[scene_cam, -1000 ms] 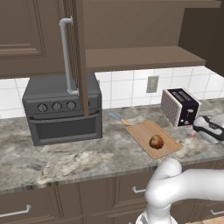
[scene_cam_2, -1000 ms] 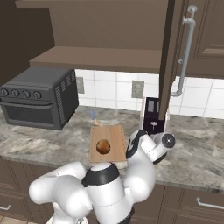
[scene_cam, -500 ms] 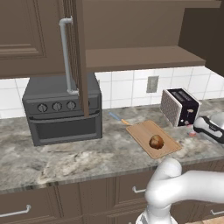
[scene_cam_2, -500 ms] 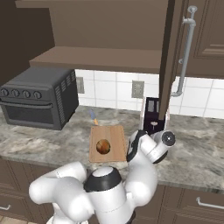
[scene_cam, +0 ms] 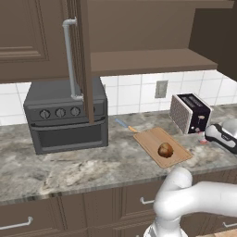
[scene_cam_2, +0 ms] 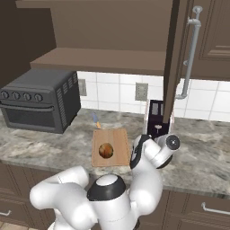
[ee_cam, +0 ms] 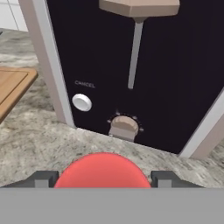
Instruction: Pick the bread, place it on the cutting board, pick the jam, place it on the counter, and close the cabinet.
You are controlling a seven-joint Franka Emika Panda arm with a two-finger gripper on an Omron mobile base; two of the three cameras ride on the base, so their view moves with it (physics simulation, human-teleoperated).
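Marbled worktop (scene_cam: 92, 169) is seen with the bread (scene_cam: 165, 149) on the cutting board (scene_cam: 152, 139); the jam (ee_cam: 103, 170), a small rigid, probably slick jar, is clasped at its sides between the end effector (ee_cam: 101, 178) fingertips before the toaster (ee_cam: 144, 65).

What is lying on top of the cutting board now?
Only the bread lies on the cutting board, toward its near end. The part of the board under the bread is covered. In the right base view, the arm is just beside the board's right edge.
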